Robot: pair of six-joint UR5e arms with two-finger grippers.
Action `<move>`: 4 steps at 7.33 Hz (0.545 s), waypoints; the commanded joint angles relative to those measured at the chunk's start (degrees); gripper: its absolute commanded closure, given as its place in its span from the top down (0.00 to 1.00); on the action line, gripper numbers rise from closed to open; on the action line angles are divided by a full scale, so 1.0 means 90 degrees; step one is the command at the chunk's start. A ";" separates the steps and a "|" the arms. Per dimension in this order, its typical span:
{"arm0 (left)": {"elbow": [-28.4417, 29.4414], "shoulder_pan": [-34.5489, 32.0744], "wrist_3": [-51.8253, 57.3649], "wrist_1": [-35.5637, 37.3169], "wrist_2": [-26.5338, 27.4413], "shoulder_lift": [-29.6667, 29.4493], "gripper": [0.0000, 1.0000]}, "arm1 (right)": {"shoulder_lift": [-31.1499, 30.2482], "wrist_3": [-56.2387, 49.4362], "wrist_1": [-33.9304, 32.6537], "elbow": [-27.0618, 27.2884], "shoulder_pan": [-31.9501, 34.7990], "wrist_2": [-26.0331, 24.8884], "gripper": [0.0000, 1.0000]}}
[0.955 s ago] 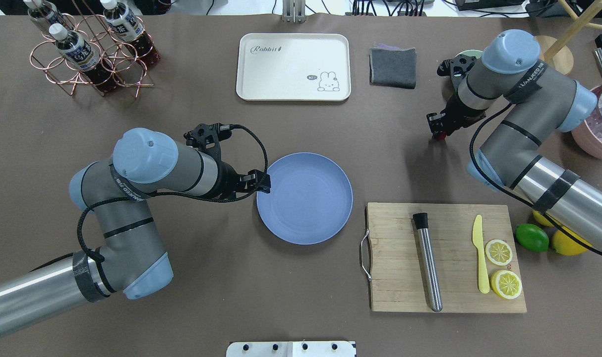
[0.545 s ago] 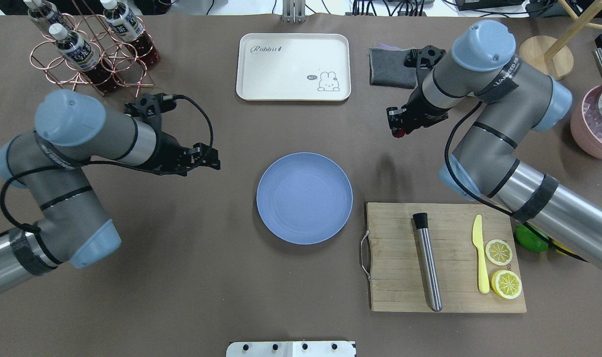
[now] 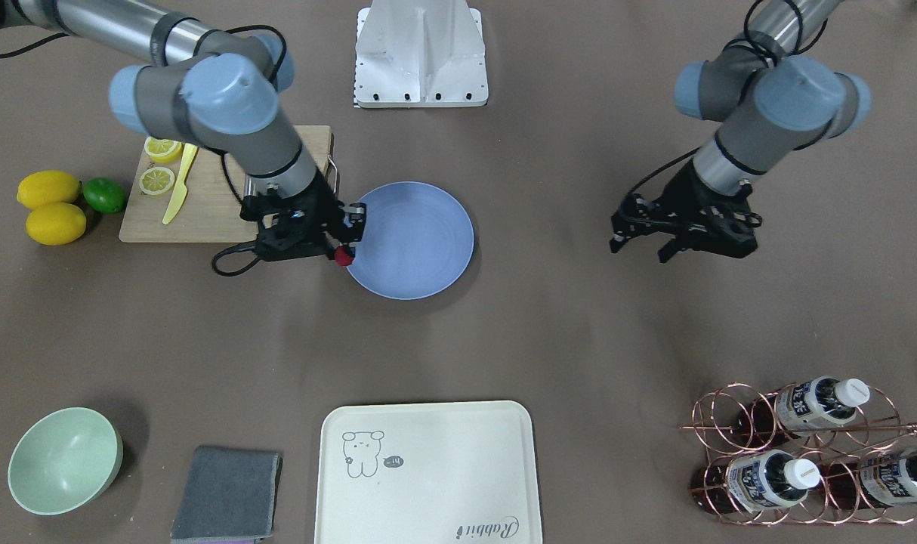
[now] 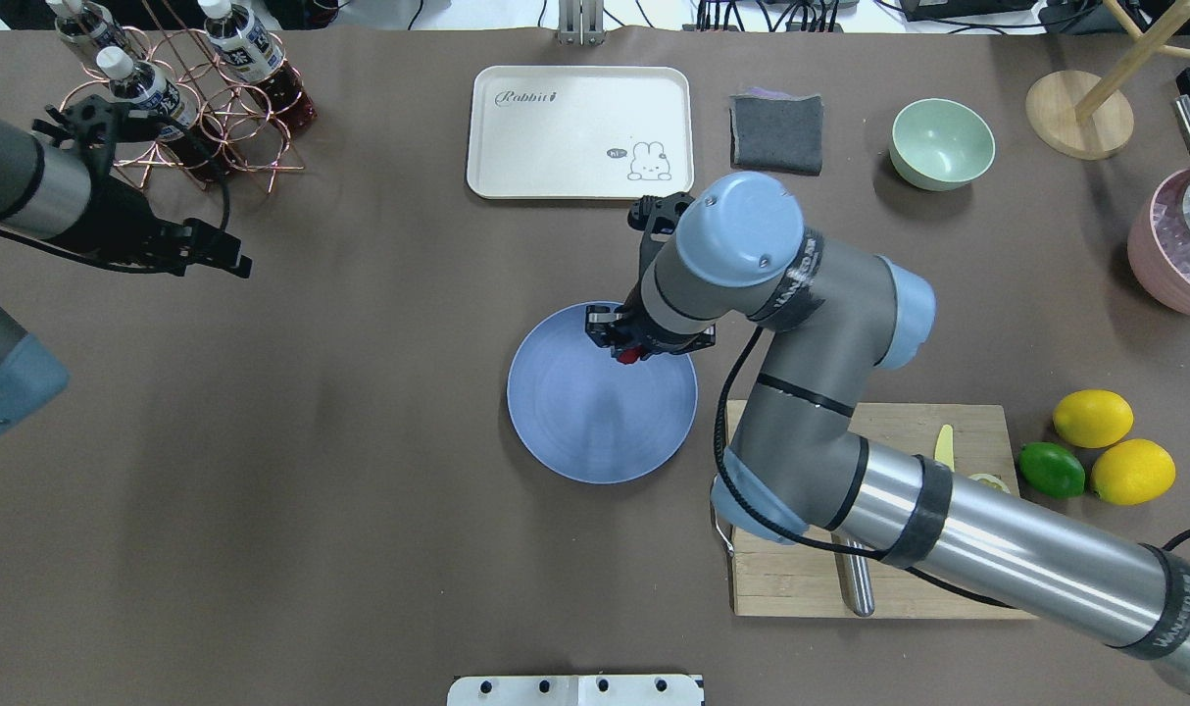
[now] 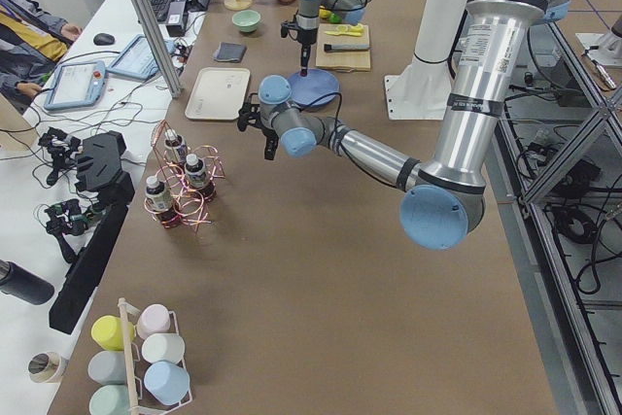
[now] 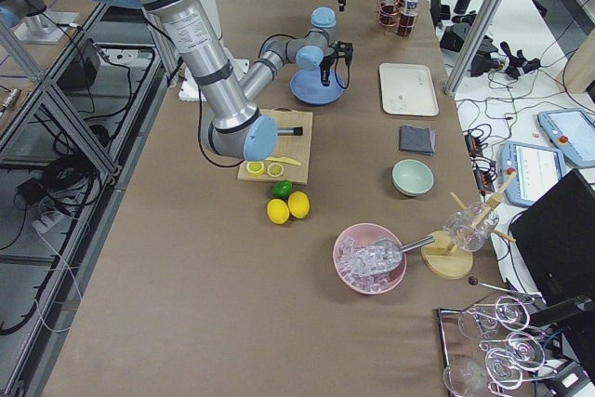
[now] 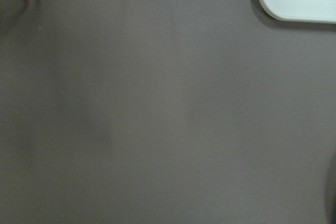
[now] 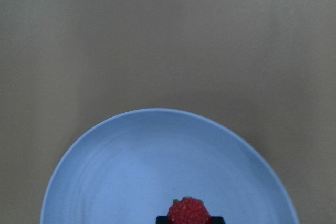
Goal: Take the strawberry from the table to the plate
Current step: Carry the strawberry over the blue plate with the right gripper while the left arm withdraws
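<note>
Overhead, the right gripper (image 4: pixel 626 345) hangs over the upper part of the plate (image 4: pixel 575 431). Its two fingers are clenched on the strawberry (image 4: pixel 631 355), a small dark-red berry that pokes out below the fingertips. The berry is off the table (image 4: pixel 360 490) and in the air, not resting on anything.

The round blue-grey plate sits near the middle of the table, with the wooden cutting board (image 3: pixel 209 219) just beside it on the right. The plate therefore lies straight down from the claw, with nothing between them.

The right wrist camera agrees: the strawberry (image 8: pixel 189 212) shows at the bottom edge of its picture, with the plate (image 8: pixel 157 166) spread out beneath it. The camera facing the robot puts the berry (image 3: pixel 343 257) closer to the plate's rim (image 3: pixel 421 291), so it is probably over the outer part of the dish, not its centre. How high it hangs is hard to judge.

The left gripper (image 3: pixel 638 250) is well apart on the left side of the table, near the bottle rack. Its jaws are spread and hold nothing. The right arm is the one placed for the drop, and the move looks like a short descent followed by a release.
</note>
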 commanded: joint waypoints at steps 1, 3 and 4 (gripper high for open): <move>-0.0090 -0.0261 0.0278 0.0068 -0.0208 0.0112 0.91 | 0.0188 0.0413 0.0032 -0.0247 -0.0373 -0.0413 0.52; -0.0149 -0.0261 0.0258 0.0107 -0.0208 0.0122 0.93 | 0.0081 0.0423 -0.0085 -0.0004 -0.0218 -0.0345 1.00; -0.0420 -0.0270 0.0297 0.0533 -0.0198 0.0199 0.93 | -0.0210 0.0355 -0.0530 0.0597 -0.0053 -0.0093 1.00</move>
